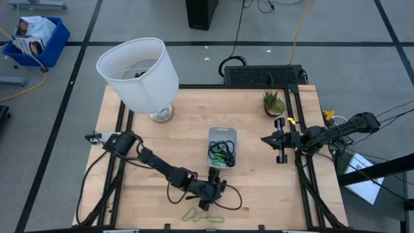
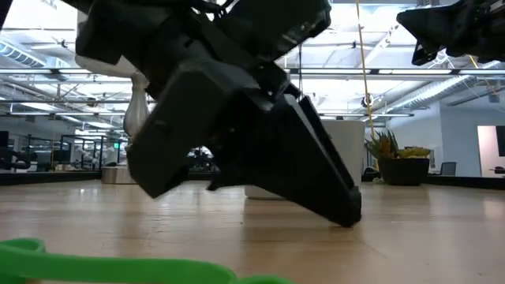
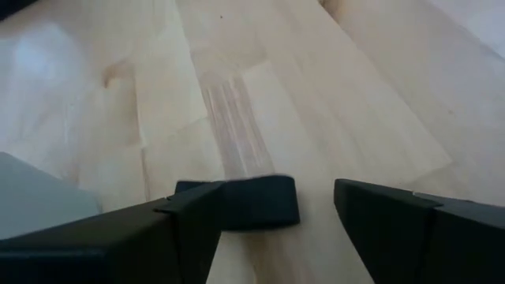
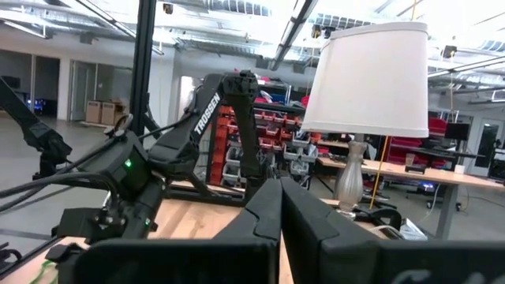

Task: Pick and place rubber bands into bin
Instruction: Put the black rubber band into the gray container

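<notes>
Left gripper [image 1: 217, 188] stands low over the table [image 1: 259, 194], jaws partly apart, holding nothing. Nothing lies between its fingers. Green rubber bands [image 1: 202, 215] lie just beside it; the bin [image 1: 222, 146], holding more bands, sits near. Right gripper [image 1: 279, 140] is closed, empty, well apart.

Rubber bands [image 1: 222, 154] lie in the bin [image 1: 222, 132], lamp [image 1: 141, 74] behind-left.

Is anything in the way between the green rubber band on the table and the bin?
Yes. The left end effector sits low over the table, right between the green band near the front edge and the bin. Nothing else visible lies on that path.
</notes>
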